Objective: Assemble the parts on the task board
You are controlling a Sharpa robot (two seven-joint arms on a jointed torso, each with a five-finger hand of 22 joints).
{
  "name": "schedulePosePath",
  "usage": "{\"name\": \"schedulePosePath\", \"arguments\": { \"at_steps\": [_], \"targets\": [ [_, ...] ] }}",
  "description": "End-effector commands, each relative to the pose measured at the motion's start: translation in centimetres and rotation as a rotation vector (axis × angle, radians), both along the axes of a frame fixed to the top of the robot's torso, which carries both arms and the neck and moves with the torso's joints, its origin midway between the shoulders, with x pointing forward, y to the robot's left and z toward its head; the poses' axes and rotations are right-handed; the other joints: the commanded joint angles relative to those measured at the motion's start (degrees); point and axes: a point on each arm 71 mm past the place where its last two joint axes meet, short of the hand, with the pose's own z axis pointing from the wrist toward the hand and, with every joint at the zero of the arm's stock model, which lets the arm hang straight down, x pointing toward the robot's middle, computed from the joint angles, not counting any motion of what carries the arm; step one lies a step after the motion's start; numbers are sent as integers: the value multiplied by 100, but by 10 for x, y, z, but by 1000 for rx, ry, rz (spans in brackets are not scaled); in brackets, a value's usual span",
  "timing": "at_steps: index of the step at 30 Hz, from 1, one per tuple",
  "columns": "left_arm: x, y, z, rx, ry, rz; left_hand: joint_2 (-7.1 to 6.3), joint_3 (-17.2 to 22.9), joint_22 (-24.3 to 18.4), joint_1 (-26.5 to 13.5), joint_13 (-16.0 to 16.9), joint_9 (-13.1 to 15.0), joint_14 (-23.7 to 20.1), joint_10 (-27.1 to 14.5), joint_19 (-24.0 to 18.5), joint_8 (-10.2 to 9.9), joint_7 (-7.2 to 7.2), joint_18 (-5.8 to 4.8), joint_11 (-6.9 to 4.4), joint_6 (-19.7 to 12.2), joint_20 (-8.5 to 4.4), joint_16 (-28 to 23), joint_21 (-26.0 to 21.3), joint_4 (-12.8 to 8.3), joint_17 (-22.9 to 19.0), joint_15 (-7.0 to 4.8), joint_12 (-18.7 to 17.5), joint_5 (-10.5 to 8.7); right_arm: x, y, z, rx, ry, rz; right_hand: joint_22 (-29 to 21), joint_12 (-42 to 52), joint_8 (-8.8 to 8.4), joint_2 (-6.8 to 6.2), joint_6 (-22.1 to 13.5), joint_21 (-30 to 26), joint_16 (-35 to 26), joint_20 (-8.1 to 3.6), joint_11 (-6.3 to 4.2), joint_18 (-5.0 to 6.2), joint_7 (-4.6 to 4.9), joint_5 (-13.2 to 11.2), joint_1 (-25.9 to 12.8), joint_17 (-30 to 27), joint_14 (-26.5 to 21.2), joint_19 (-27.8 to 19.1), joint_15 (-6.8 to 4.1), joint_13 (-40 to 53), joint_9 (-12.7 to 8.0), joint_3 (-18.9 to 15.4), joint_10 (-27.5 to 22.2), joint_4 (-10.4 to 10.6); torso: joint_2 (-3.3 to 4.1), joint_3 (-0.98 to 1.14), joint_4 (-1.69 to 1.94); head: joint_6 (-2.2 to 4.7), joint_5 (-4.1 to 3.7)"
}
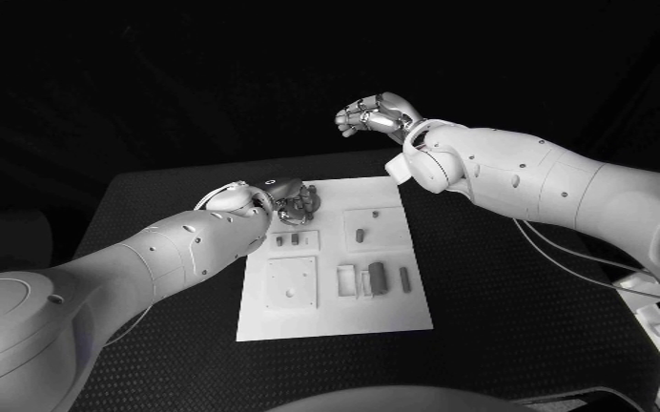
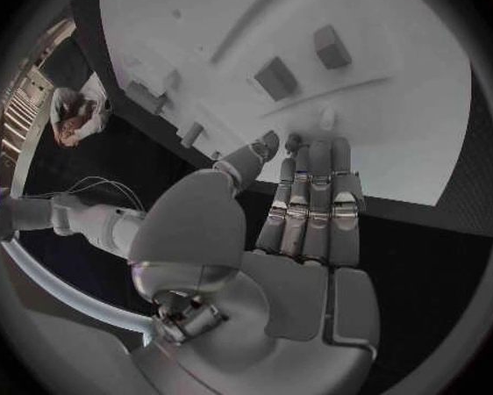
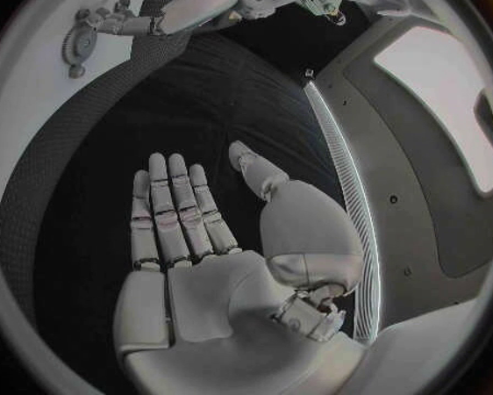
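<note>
The white task board (image 1: 330,312) lies in the middle of the black table. Small grey parts sit on it: a slim piece (image 1: 360,236) in a raised square, a block (image 1: 376,272) and a thin bar (image 1: 404,279) nearer me. My left hand (image 1: 289,200) hovers over the board's far left corner. Its fingers (image 2: 312,197) lie straight and together with the thumb apart, tips close above the board (image 2: 400,105), holding nothing. Two blocks (image 2: 276,77) (image 2: 332,46) stand just beyond them. My right hand (image 1: 379,114) is raised beyond the board's far edge, part open, fingers slightly curled, empty.
A square plate (image 1: 292,283) with small holes lies on the board's near left. Black matting (image 1: 523,336) surrounds the board. A cable (image 1: 571,259) hangs beside my right forearm. My right forearm (image 1: 523,178) reaches across above the table's far right.
</note>
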Motion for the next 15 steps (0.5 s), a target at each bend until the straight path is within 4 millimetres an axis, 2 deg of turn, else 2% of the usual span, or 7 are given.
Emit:
{"name": "schedulePosePath", "arguments": {
  "at_steps": [1,10,13,15],
  "targets": [
    [-1,-4,1,-3,-4,-20,20,-29,4,68,-19,-18,-26,31,5,-32,-9,13,17,-47,6,1,-13,12,19,7,-61,-6,0,2,1,0,-6,11,6,-34,4,-5,-29,-15,-5,14,11,-13,111,-6,-42,-9,-36,-43,1,-5,-5,1,5,6,-3,-1,0,0,-5],
    [-3,-5,-6,17,40,-24,34,-31,6,68,-77,-47,-61,-117,-17,-55,-24,-1,56,-82,11,-20,-31,14,46,23,-179,-6,-1,4,2,2,-6,17,9,-35,5,-5,-30,-14,-5,14,11,-15,112,-6,-41,-10,-39,-46,2,-4,-6,1,5,6,3,1,-3,0,-29],
    [-2,-2,-8,23,45,-17,51,-33,12,62,-87,-49,-52,-125,-7,-42,-15,1,57,-57,7,-14,-28,17,63,20,-196,-6,-1,4,2,2,-6,18,9,-36,5,-4,-29,-14,-4,14,11,-15,112,-6,-41,-10,-40,-47,2,-4,-6,2,6,7,1,-4,2,-4,-72],
    [-1,0,-9,31,56,-13,66,-33,16,59,-94,-50,-51,-122,-6,-25,-1,1,56,-22,6,-14,-29,17,77,18,-206,-5,-1,4,2,2,-7,18,10,-36,6,-4,-29,-14,-4,14,11,-15,112,-6,-41,-11,-40,-47,3,-4,-6,2,6,7,0,-3,1,-11,-74]
  ]
}}
